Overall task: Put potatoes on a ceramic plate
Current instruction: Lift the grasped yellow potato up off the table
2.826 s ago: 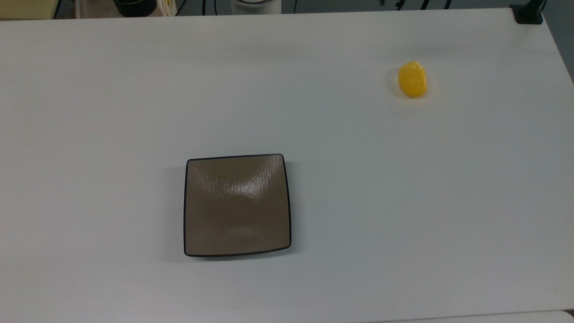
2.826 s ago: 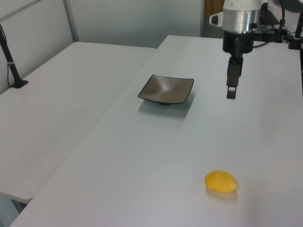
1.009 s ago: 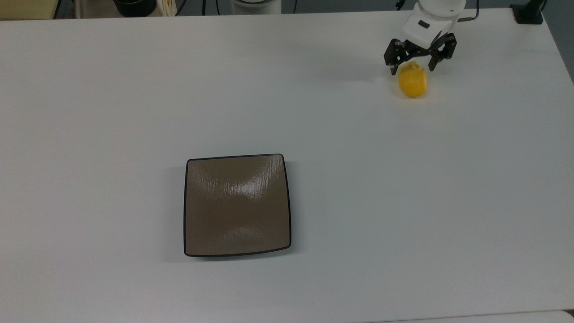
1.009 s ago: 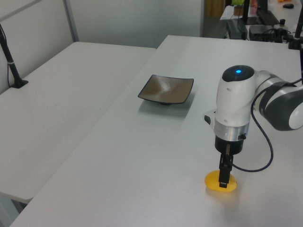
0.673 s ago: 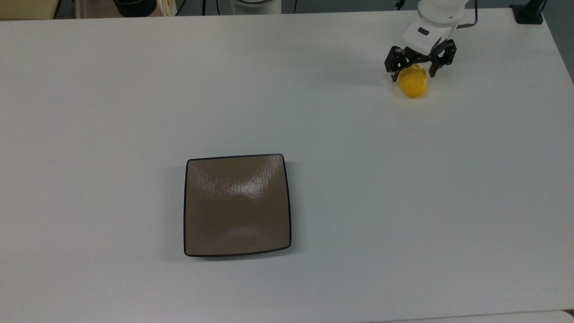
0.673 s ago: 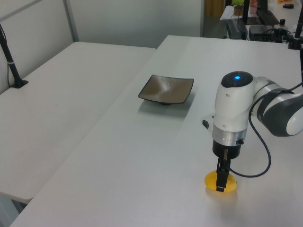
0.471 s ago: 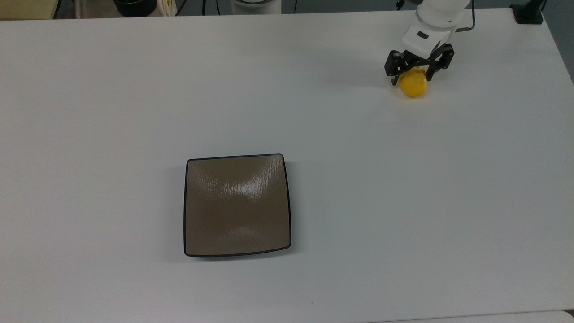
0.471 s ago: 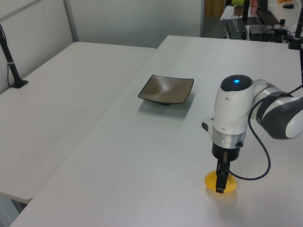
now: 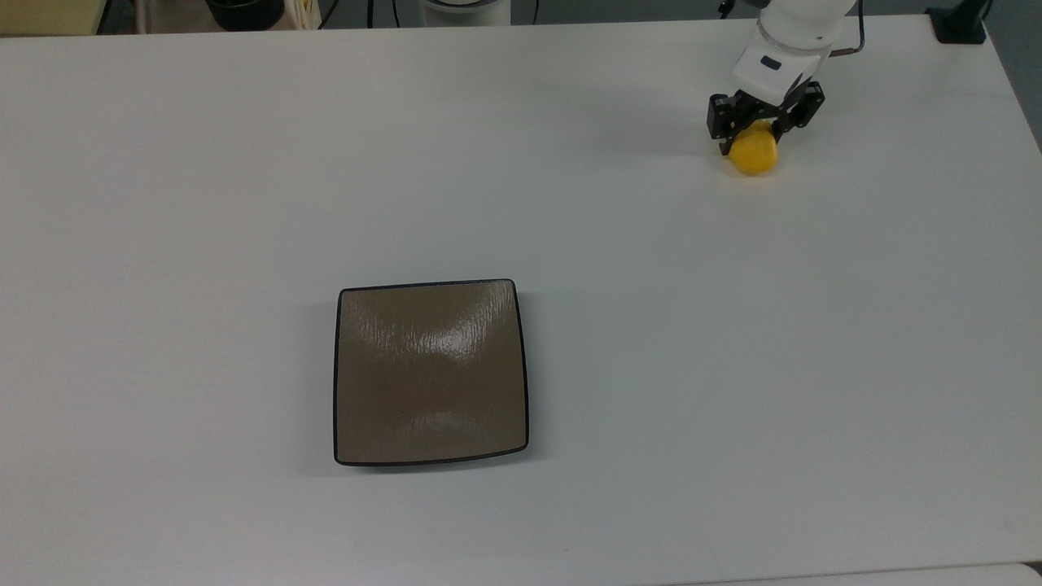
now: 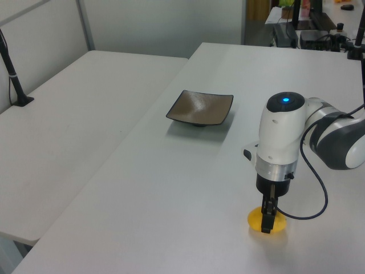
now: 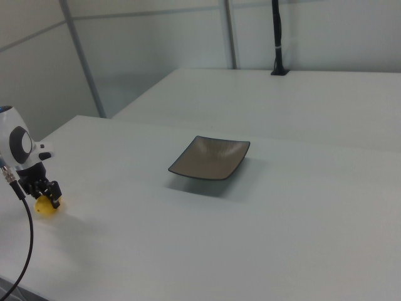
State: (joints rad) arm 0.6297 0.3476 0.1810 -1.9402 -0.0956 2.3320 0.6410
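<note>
The yellow potato (image 9: 755, 156) lies on the white table near the top view's upper right corner. My gripper (image 9: 750, 137) stands straight down over it, its black fingers pressed against the potato's two sides, so it is shut on it. The potato still rests on the table. In the left view the gripper (image 10: 266, 224) covers the middle of the potato (image 10: 278, 225). In the right view the gripper (image 11: 47, 192) sits on the potato (image 11: 42, 207) at the far left. The square brown ceramic plate (image 9: 431, 373) is bare, far off toward the top view's lower left, also visible as the plate (image 10: 201, 107) and the plate (image 11: 210, 157).
A black clamp base (image 9: 959, 24) sits at the table's far right corner in the top view. A second white table (image 10: 68, 131) adjoins this one, with a black post (image 10: 12, 68) on it. A cable (image 10: 319, 188) loops beside the arm.
The arm came in over the potato and lowered around it. Over the last second the fingers drew together from wide open until they touch the potato's sides. The plate has not moved.
</note>
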